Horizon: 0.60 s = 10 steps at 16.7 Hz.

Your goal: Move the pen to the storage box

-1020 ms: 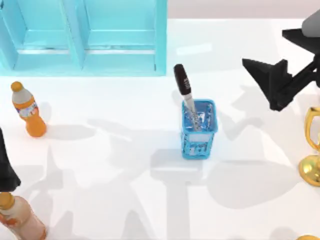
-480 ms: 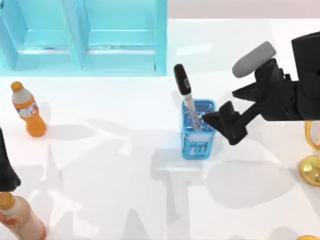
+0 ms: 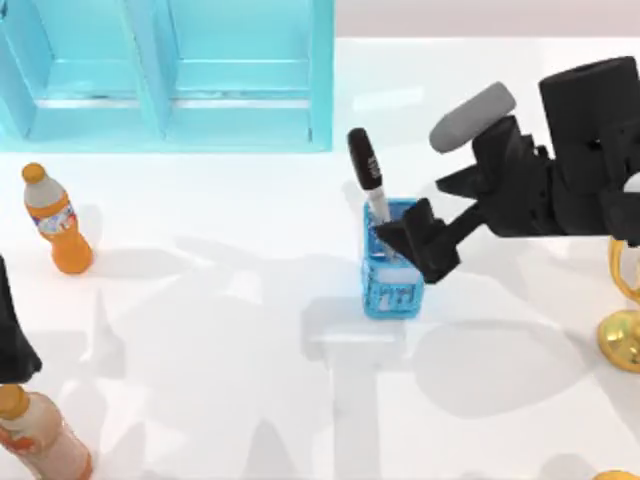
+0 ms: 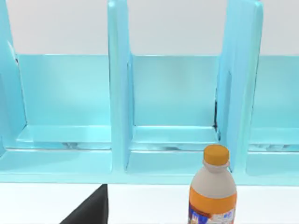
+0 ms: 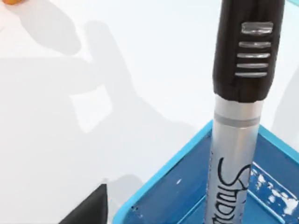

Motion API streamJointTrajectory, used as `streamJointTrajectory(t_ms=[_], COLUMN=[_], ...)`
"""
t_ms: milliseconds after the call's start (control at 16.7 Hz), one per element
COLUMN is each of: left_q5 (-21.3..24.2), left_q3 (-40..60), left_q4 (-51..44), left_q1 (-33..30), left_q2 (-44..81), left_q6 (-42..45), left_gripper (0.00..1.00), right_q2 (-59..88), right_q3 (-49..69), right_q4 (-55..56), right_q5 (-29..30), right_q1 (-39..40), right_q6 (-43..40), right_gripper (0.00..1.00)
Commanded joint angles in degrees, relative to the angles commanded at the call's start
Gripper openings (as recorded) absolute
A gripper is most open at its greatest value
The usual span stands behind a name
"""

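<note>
Nearest you, at the table's front left corner, a pale peach drink bottle with an orange cap (image 3: 35, 435) is cut off by the frame edge, and the left gripper (image 3: 12, 340) just behind it shows as a dark sliver, parked; you cannot tell how its jaws stand. Front right of the small blue open-topped plastic storage box (image 3: 393, 290), a gold trophy (image 3: 625, 320) is also clipped at the edge.

Now the box itself: the right gripper (image 3: 410, 238) hangs over its right rim, black fingers (image 3: 432, 250) apart, and covers part of the opening. The slim marker pen (image 3: 368, 175) stands inside the box, leaning toward the far left, its lower end hidden by the box wall. From the right wrist you see its thick black cap with pale ridged marks, a silvery-grey barrel (image 5: 232, 154) and black script on it.

Well left of the box stands an orange soda bottle (image 3: 57, 220). Behind everything, the light blue shelf unit (image 3: 165, 75) runs off the top.
</note>
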Motion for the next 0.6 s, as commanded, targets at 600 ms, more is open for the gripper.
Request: streamJointTrajectory(t_ms=[600], left_q5=[0.00], left_q3=[0.00], left_q4=[0.00], left_q1=[0.00], left_q2=[0.00], left_q6=[0.00], left_gripper=[1.00], right_q2=[15.93], right_q3=[6.16], right_q4=[10.60], right_q5=[3.01], right_q1=[3.81], right_q6=[2.74], right_gripper=[1.00])
